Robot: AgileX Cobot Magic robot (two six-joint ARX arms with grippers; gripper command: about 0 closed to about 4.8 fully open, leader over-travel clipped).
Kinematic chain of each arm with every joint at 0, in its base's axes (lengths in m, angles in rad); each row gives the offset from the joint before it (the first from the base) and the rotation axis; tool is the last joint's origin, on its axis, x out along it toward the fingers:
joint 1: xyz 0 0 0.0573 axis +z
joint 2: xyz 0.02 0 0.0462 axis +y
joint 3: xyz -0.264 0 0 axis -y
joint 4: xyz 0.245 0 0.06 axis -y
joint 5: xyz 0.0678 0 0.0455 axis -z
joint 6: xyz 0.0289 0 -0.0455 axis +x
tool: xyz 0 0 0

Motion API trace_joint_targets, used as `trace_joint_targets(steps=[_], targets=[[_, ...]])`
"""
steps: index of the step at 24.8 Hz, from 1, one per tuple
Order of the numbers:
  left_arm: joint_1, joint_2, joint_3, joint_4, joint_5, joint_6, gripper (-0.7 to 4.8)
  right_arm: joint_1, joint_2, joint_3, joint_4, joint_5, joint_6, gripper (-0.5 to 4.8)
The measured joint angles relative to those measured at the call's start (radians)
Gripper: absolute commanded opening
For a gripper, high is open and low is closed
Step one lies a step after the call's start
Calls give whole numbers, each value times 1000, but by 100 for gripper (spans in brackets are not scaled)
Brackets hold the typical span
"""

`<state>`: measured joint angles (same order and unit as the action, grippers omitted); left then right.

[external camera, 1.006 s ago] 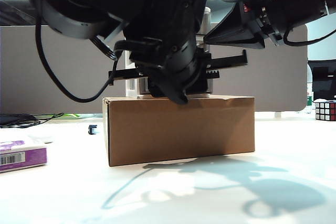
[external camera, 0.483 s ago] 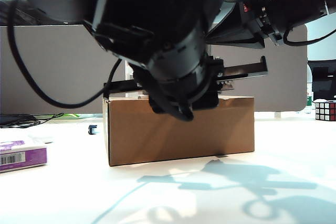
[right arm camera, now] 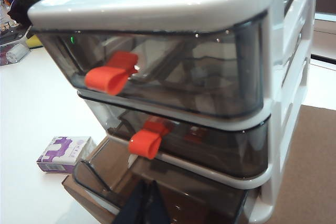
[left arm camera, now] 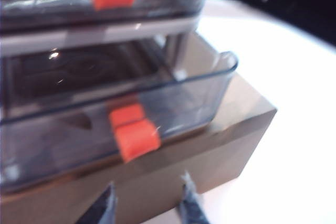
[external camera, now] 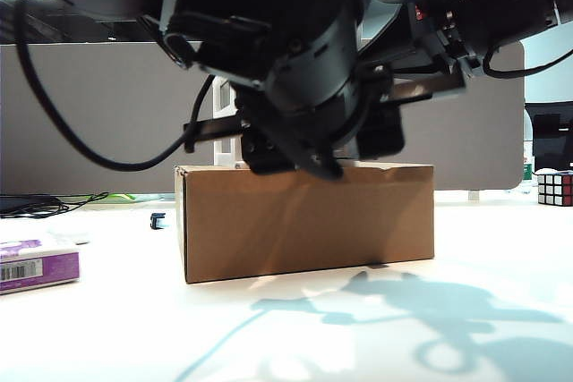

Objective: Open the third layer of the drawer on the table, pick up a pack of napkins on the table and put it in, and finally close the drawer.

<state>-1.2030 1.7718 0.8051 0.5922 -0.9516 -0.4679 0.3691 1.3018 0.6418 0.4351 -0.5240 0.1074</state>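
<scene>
The drawer, a white-framed cabinet, stands on a brown cardboard box. Its third layer is pulled out, with its red-orange knob facing my left gripper. That gripper is open and empty, just in front of and below the knob, clear of it. My right gripper is shut with nothing in it and hangs over the open third layer. The pack of napkins, purple and white, lies on the table at the far left; the right wrist view has the pack beside the box.
My left arm fills the middle of the exterior view and hides most of the cabinet. The right arm hangs at the upper right. A Rubik's cube sits at the far right, cables at the far left.
My left arm's wrist has swung nearer the camera and rolled, then lifted slightly in front of the box; its shadow on the table has shifted. The right arm has not moved.
</scene>
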Motion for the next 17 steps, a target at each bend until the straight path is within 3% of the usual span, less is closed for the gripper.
trace_joint_targets(steps=[7, 11, 17], targets=[[71, 1, 5, 63, 76, 34, 150, 0, 0, 0, 0, 0, 0, -6], [77, 1, 5, 89, 78, 43, 110, 0, 0, 0, 1, 0, 0, -6], [97, 8, 5, 96, 78, 46, 100, 0, 0, 0, 1, 0, 0, -6]])
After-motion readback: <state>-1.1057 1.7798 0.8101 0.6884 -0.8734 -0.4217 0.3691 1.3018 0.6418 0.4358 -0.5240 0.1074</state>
